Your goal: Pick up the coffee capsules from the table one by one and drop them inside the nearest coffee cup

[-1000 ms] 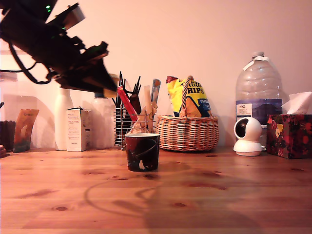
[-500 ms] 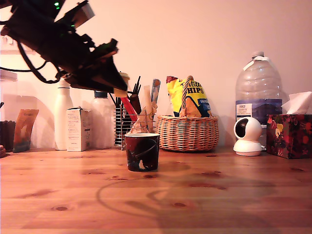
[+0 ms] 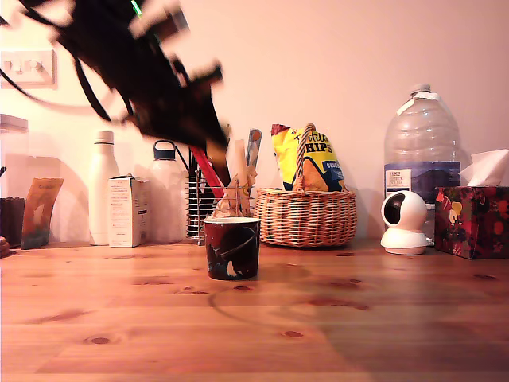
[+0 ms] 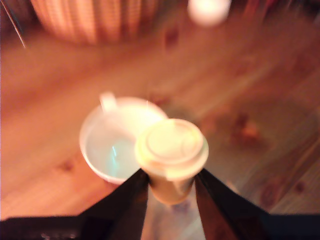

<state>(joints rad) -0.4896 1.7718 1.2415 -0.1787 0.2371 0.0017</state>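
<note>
Wood table point(image 3: 358, 318) w/ coffee cup point(image 3: 231, 247); tool point(image 4: 171, 186) grips capsule point(image 4: 171, 152) above it.

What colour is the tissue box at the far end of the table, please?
The tissue box is dark with a red floral print, seen best in the exterior view.

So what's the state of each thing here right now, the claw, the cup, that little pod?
gripper: jaws shut on the coffee capsule, up in the air
coffee capsule: held above the table, over the cup's rim
coffee cup: upright on the table, open-topped
big water bottle: upright, capped
tissue box: tissue sticking out
</note>
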